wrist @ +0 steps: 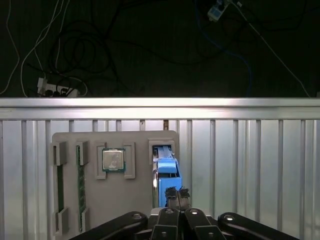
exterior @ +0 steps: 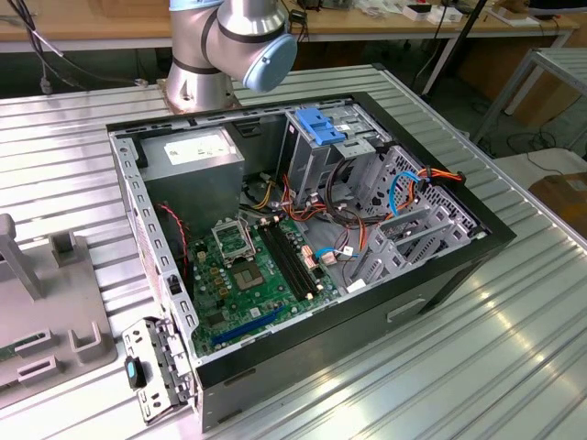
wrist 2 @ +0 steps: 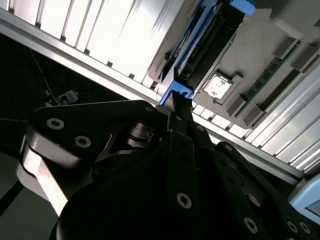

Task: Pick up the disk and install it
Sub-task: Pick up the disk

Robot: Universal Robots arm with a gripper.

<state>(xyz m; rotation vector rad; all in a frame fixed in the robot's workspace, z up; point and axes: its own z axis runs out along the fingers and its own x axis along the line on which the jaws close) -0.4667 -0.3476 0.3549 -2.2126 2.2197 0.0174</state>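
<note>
Bright blue along the disk (wrist: 166,172) rail, set against a flat grey tray (wrist: 135,195). Silver with a green edge on the processor chip (wrist: 113,160), green down the memory stick (wrist: 80,185). Ribbed silver stripes all over the counter (exterior: 514,367). Goes black on the computer case (exterior: 440,275), green on the motherboard (exterior: 240,291), blue capping the drive cage (exterior: 321,124), orange among the cables (exterior: 447,174).

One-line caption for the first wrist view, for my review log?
Claw poised at the blue-framed disk sitting in its slot in the grey parts tray, beside a processor chip.
</note>
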